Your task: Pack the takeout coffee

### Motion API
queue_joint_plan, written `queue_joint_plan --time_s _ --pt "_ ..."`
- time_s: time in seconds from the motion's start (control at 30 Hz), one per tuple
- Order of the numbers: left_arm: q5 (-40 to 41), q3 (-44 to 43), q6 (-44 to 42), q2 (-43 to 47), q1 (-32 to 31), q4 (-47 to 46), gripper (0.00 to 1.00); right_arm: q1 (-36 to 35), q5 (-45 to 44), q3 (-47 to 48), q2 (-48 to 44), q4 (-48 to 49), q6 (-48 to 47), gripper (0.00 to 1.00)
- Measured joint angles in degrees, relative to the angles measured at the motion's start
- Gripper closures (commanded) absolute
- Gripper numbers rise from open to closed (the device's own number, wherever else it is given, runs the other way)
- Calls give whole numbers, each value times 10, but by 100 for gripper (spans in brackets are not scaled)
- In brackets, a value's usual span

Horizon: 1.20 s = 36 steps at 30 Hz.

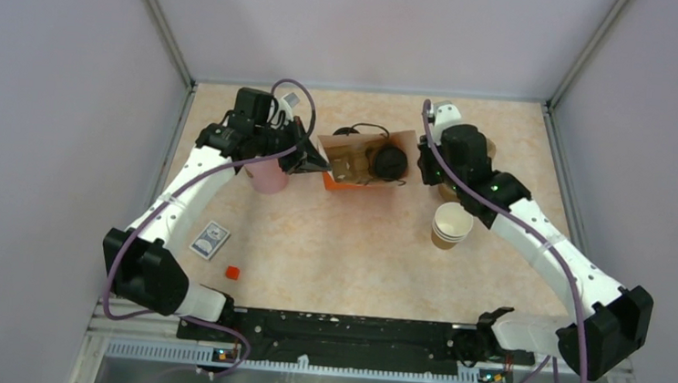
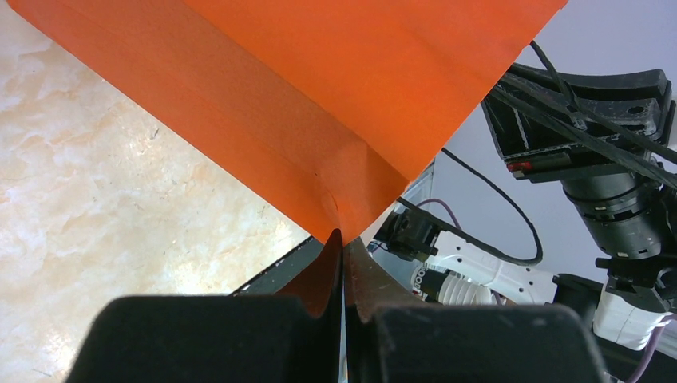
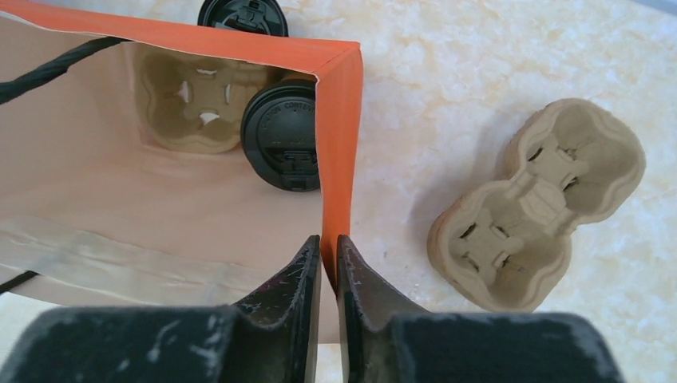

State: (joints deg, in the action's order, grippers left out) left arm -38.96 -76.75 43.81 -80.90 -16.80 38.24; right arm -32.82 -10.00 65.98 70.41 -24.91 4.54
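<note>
Right wrist view: clamped with the right pincer [image 3: 329,247] onto the side edge of the orange bag [image 3: 339,120], nipping the wall between both fingers. Down inside the open bag, spotting the takeout coffee [image 3: 281,136], black lid up, by a cardboard cup tray [image 3: 184,104] at the bottom. Out on the worktop [image 3: 447,72], near the bag, seeing a second cup tray [image 3: 539,203] lying hollow side up; past the bag's far rim, a loose black lid [image 3: 243,14]. Switching to the left wrist: pinched shut with the left pincer [image 2: 343,239] on a folded corner of the same bag.
</note>
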Motion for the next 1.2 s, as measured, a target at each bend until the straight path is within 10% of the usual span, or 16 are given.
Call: queue_joint_plan --time_s 0.9,1.2 --pt "25 -56 -14 -7 0 56 99 1 37 160 85 -153 13 100" --pt "35 -56 -34 -16 0 55 71 1 36 174 109 -145 13 90"
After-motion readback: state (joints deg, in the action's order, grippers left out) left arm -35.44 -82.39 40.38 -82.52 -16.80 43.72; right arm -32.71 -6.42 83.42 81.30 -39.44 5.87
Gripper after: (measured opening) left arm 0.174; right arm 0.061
